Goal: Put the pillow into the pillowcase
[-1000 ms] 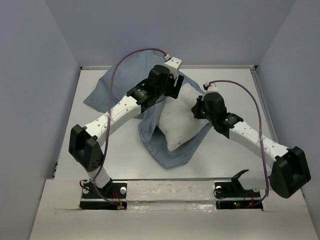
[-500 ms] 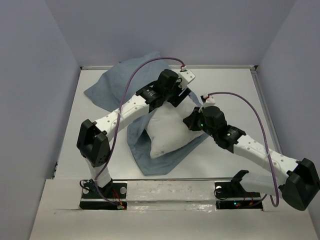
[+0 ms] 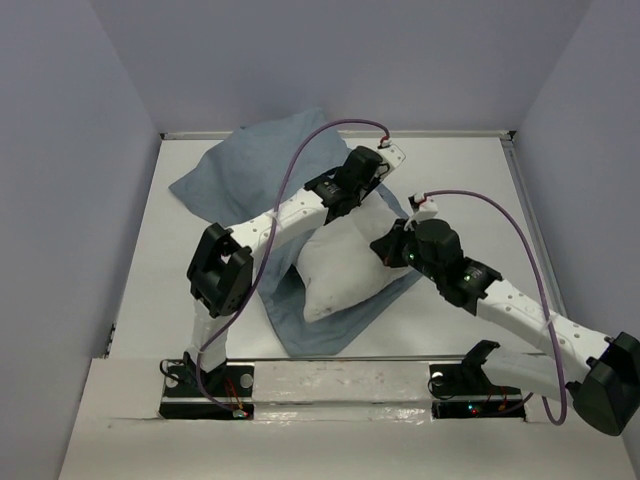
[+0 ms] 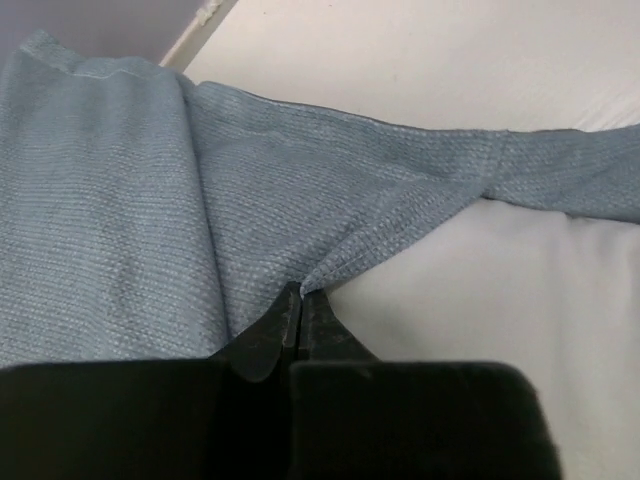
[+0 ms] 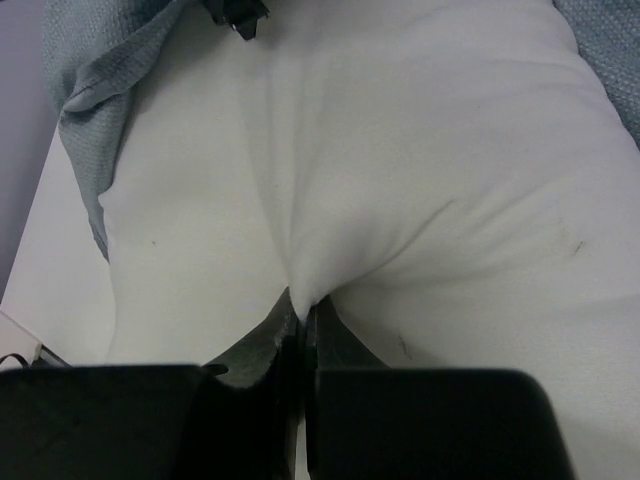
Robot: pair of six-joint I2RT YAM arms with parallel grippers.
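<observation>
The white pillow (image 3: 340, 265) lies mid-table, partly on the blue-grey pillowcase (image 3: 250, 165), whose bulk is bunched at the back left and whose lower layer runs under the pillow toward the front. In the left wrist view my left gripper (image 4: 301, 293) is shut on a fold of the pillowcase (image 4: 150, 200) edge where it meets the pillow (image 4: 500, 300). From above, the left gripper (image 3: 366, 196) is at the pillow's far end. My right gripper (image 5: 303, 310) is shut on a pinch of the pillow (image 5: 400, 150) skin, at its right side (image 3: 383, 247).
The white table (image 3: 470, 180) has a raised rim at the back (image 3: 450, 133) and right, with grey walls on three sides. Purple cables (image 3: 500, 215) arc over both arms. The left fingertips (image 5: 238, 15) show at the top of the right wrist view.
The left arm swung right along the pillow's far end and its jaws closed on the pillowcase edge. The right arm moved toward the front, still gripping the pillow. The pillowcase bulk at back left stayed about as it was.
</observation>
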